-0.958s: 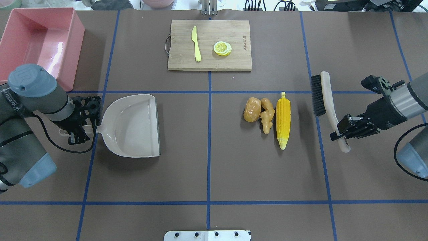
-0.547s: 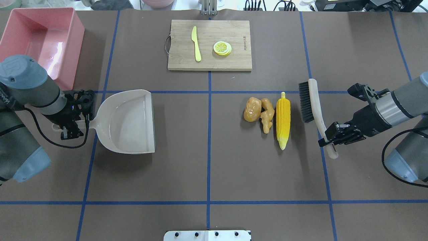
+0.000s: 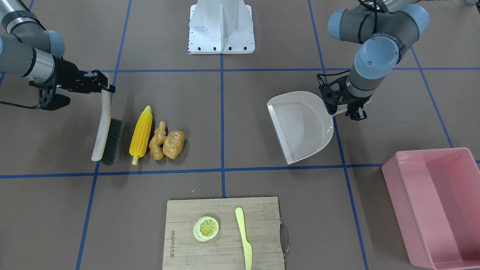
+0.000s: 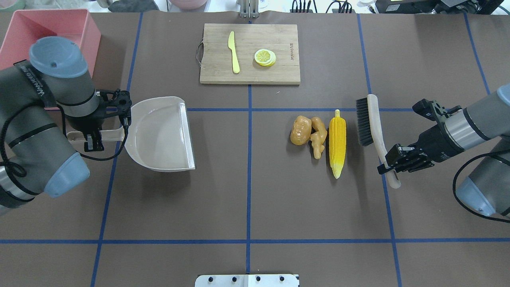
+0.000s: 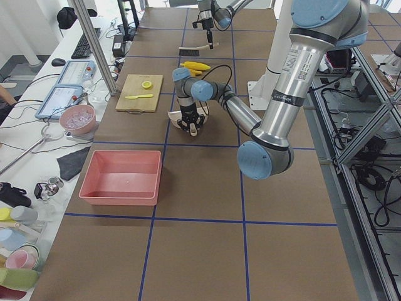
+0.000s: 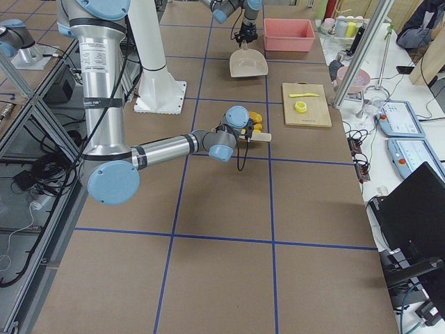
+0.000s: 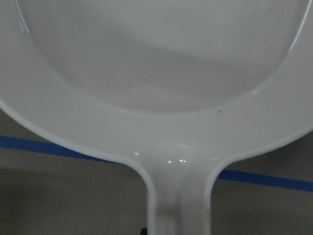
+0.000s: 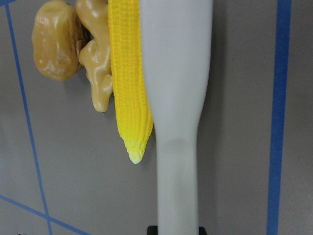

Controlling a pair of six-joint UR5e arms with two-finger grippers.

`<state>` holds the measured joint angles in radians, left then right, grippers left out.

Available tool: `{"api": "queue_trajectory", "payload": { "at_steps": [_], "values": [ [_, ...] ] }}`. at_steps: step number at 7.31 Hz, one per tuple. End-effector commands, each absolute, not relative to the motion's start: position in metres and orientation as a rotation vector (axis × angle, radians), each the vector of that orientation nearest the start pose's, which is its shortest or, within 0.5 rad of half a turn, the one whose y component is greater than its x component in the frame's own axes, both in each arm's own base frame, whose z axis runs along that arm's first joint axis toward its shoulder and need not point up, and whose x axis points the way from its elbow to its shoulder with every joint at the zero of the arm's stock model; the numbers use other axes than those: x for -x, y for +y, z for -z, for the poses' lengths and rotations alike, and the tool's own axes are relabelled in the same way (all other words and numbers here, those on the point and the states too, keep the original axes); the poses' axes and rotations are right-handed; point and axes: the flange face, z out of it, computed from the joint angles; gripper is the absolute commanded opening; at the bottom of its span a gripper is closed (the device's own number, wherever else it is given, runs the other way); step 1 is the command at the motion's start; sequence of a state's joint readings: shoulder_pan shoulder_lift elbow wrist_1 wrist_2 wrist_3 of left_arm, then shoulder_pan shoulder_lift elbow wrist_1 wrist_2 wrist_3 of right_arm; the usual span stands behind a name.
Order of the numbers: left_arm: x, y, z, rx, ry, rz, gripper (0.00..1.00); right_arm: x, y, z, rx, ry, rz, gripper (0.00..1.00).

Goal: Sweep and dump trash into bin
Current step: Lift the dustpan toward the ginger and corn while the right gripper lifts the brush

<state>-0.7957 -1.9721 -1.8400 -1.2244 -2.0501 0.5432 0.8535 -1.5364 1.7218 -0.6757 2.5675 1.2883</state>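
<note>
On the desk, our main worry is the long gap the sweep has to cover. The bin sits in the far left corner, and a loaded pan carried there could tip and spill. The cutting board lies mid-way along the far edge, so a sweep that drifts that way could bump it. The dustpan is left of the desk's centre, its mouth facing the trash and well apart from it. The left gripper is clamped on its handle. The shadow beneath suggests the lip is raised, and unless it goes flat we expect the food to slide under it. The brush stands right of centre, its bristles just beside the corn but apparently not touching. The right gripper is closed on the handle near its end, so a hard push could twist the handle in that grip. The corn reaches further toward the near edge than the bristles do, so we judge it may pivot or roll away. The ginger and the potato are packed against the corn on its left. Being lumpy and glossy, either could squirt out past the brush's ends.
</note>
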Motion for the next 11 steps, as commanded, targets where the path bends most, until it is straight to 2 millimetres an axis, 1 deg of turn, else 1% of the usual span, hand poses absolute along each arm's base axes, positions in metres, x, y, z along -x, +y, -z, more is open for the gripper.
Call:
{"api": "queue_trajectory", "payload": {
  "at_steps": [1,2,3,4,5,6,7,8,9,10,11],
  "values": [
    [-0.365,-0.497,-0.321,-0.337,0.536,-1.362,0.0,0.289,-0.406,-0.452,0.253,-1.287,0.001,0.0],
    [-0.378,-0.513,-0.293,-0.382,0.484,-1.367,0.0,0.289,-0.406,-0.451,0.273,-1.285,-0.024,0.0],
    [-0.403,-0.531,-0.264,-0.397,0.44,-1.38,0.0,0.289,-0.406,-0.45,0.271,-1.286,-0.024,0.0],
    [-0.421,-0.528,-0.251,-0.42,0.4,-1.415,0.0,0.289,-0.406,-0.449,0.27,-1.287,-0.023,0.0],
    [-0.446,-0.533,-0.238,-0.435,0.355,-1.491,0.0,0.294,-0.402,-0.448,0.278,-1.289,-0.009,0.0],
    [-0.463,-0.548,-0.236,-0.425,0.346,-1.557,0.0,0.3,-0.396,-0.447,0.295,-1.286,0.0,0.0],
    [-0.477,-0.558,-0.235,-0.437,0.346,-1.591,0.0,0.308,-0.388,-0.445,0.333,-1.284,0.002,0.0],
    [-0.486,-0.562,-0.23,-0.445,0.351,-1.595,0.0,0.32,-0.377,-0.443,0.369,-1.288,0.002,0.0],
    [-0.501,-0.565,-0.223,-0.456,0.354,-1.605,0.0,0.325,-0.369,-0.44,0.393,-1.299,-0.003,0.0],
    [-0.514,-0.572,-0.221,-0.467,0.358,-1.609,0.0,0.33,-0.364,-0.439,0.41,-1.3,0.003,0.0],
    [-0.522,-0.574,-0.226,-0.482,0.36,-1.613,0.0,0.332,-0.362,-0.438,0.414,-1.3,0.007,0.0]
  ]
}}
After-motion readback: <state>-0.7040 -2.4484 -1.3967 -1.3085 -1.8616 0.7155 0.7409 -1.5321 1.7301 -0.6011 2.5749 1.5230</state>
